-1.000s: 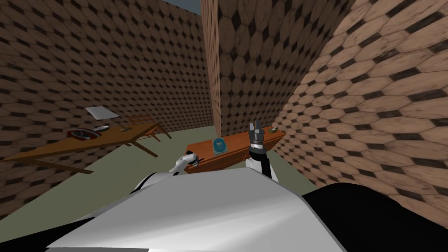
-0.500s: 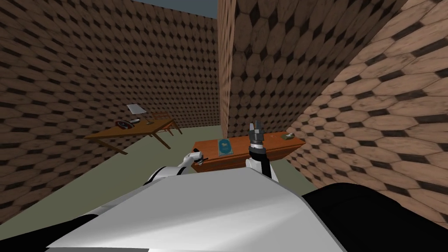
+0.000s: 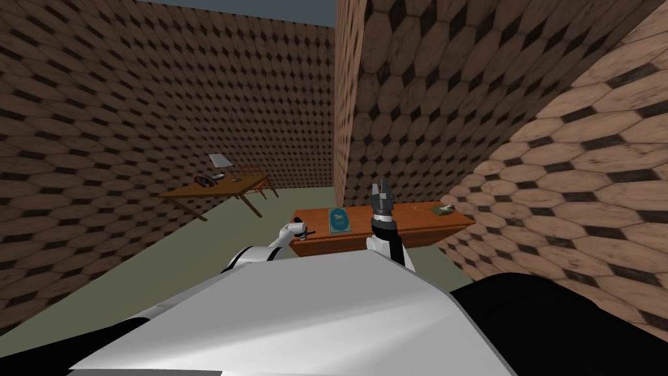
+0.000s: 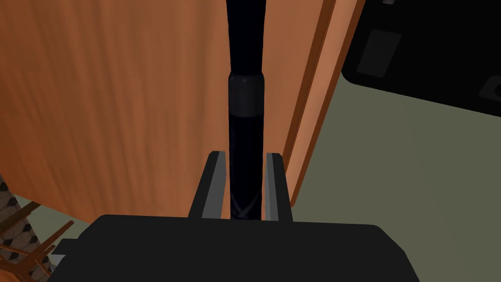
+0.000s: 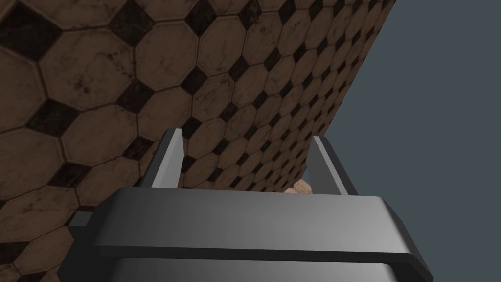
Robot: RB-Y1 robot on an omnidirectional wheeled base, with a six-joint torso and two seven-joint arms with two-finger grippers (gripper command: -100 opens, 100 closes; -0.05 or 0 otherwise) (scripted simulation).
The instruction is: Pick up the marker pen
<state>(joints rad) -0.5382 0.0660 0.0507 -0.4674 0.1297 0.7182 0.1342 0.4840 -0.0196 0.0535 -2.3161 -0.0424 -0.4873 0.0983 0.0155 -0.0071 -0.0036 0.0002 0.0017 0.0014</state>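
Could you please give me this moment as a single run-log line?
left gripper: shut on marker pen | marker pen: dark, by edge of wooden table | right gripper: open, raised, empty

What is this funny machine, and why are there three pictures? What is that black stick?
It is a robot with two arms, drawn by a computer inside a pretend house. The wide picture comes from a camera on its head, looking down and forward. The other two come from little cameras on its hands.

Each hand is a gripper: two thin grey fingers on a dark box. The left gripper has its fingers shut on your black stick, which is a dark marker pen. It holds the pen close to the corner of a low wooden table. On that table lie a blue-green book and, at the far end, a small thing too tiny to name.

The right gripper is open and empty, held up in front of the robot.
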